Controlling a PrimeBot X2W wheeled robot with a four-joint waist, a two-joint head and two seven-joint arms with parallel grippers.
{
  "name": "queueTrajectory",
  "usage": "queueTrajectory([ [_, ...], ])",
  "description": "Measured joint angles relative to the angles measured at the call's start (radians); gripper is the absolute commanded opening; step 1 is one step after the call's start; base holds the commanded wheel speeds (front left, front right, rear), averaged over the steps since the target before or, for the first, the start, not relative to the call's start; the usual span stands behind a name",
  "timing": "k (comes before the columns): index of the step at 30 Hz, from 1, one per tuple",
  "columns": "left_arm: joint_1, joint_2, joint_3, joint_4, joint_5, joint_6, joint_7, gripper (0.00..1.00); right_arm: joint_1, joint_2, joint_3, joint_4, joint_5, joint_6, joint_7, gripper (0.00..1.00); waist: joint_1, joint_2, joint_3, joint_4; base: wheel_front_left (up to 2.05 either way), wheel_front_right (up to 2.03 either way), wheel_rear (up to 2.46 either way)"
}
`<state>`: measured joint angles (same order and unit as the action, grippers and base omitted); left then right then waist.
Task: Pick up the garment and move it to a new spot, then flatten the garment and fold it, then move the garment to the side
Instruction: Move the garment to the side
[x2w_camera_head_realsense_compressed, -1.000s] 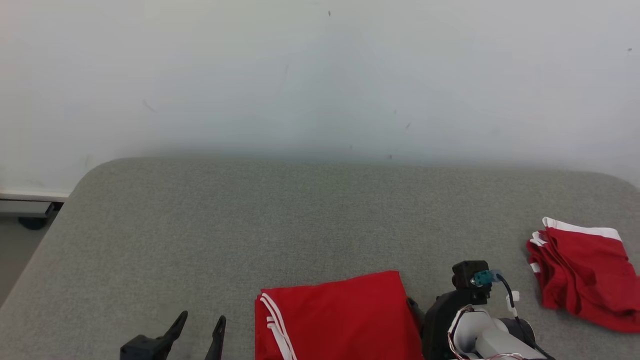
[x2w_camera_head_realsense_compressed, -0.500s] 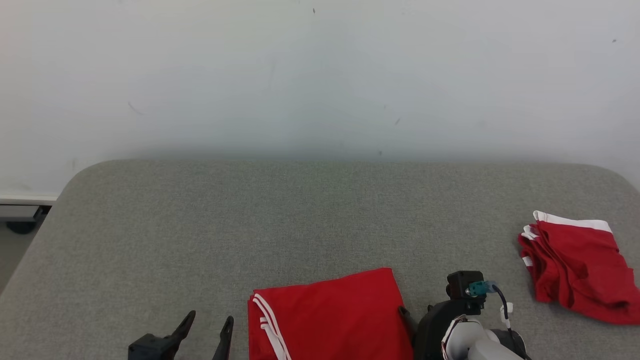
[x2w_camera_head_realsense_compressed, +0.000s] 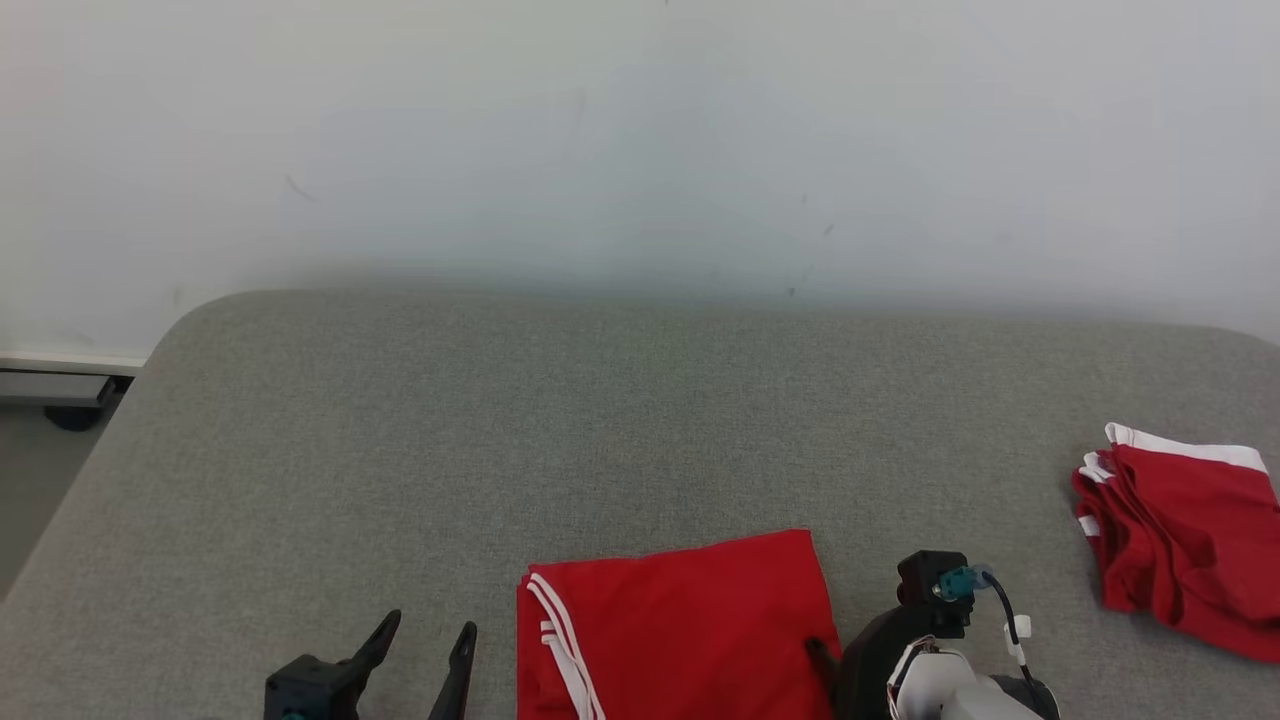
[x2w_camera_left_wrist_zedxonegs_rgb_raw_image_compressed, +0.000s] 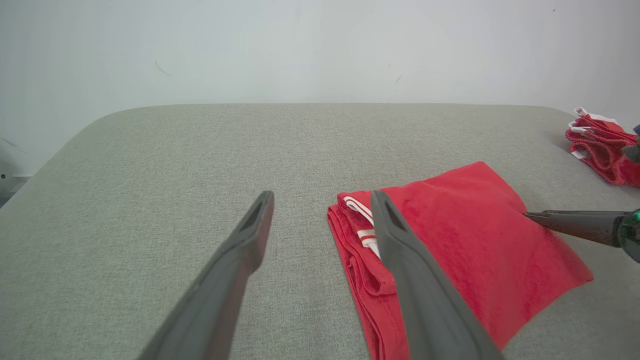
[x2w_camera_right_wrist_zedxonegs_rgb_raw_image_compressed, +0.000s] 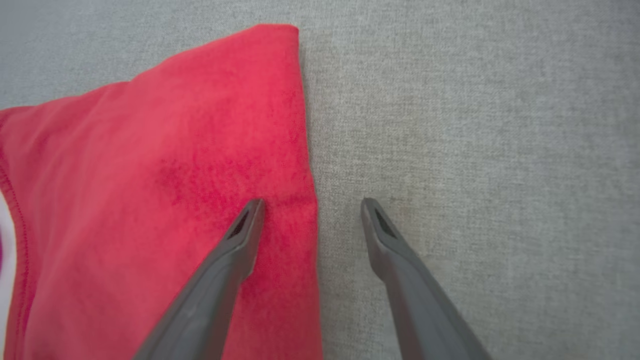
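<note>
The garment (x2w_camera_head_realsense_compressed: 680, 625), red with white stripes, lies folded flat on the grey padded table (x2w_camera_head_realsense_compressed: 600, 420) at the near centre. My left gripper (x2w_camera_head_realsense_compressed: 430, 645) is open just to its left, and in the left wrist view the garment (x2w_camera_left_wrist_zedxonegs_rgb_raw_image_compressed: 465, 240) sits right of the gripper (x2w_camera_left_wrist_zedxonegs_rgb_raw_image_compressed: 322, 200). My right gripper (x2w_camera_head_realsense_compressed: 825, 660) is at the garment's right edge, mostly hidden behind its wrist. Seen from the right wrist, this gripper (x2w_camera_right_wrist_zedxonegs_rgb_raw_image_compressed: 312, 202) stands open astride that edge, one finger over the red cloth (x2w_camera_right_wrist_zedxonegs_rgb_raw_image_compressed: 150, 190), the other over bare table.
A second red garment (x2w_camera_head_realsense_compressed: 1190, 545) lies crumpled at the table's right edge, also seen in the left wrist view as a red heap (x2w_camera_left_wrist_zedxonegs_rgb_raw_image_compressed: 600, 145). A white wall (x2w_camera_head_realsense_compressed: 640, 150) rises behind the table. The floor (x2w_camera_head_realsense_compressed: 40, 480) drops away at the left.
The head camera has shifted a little. My right wrist has drawn back toward the near edge beside the garment. Both grippers stay open and the garment lies as before.
</note>
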<state>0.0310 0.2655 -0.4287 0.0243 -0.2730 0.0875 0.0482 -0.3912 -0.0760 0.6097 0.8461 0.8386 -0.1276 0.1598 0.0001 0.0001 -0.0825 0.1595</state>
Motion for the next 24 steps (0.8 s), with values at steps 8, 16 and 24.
queueTrajectory([
  [8, -0.019, -0.006, -0.002, 0.010, 0.000, -0.001, 0.001, 1.00, -0.012, 0.011, -0.003, 0.007, -0.005, 0.000, 0.054, 0.97, -0.0001, 0.0000, 0.008, 0.019, 0.00, 0.00, 0.00],
  [16, -0.019, -0.011, -0.002, 0.018, 0.000, 0.000, 0.001, 1.00, -0.030, 0.015, -0.017, 0.030, -0.007, 0.000, 0.097, 0.00, -0.0001, 0.0000, 0.011, 0.031, 0.00, 0.00, 0.00],
  [24, -0.019, -0.012, -0.001, 0.024, 0.000, 0.000, 0.000, 1.00, -0.056, 0.019, -0.025, 0.051, -0.053, 0.000, 0.122, 0.00, -0.0001, 0.0000, 0.007, 0.030, 0.00, 0.00, 0.00],
])
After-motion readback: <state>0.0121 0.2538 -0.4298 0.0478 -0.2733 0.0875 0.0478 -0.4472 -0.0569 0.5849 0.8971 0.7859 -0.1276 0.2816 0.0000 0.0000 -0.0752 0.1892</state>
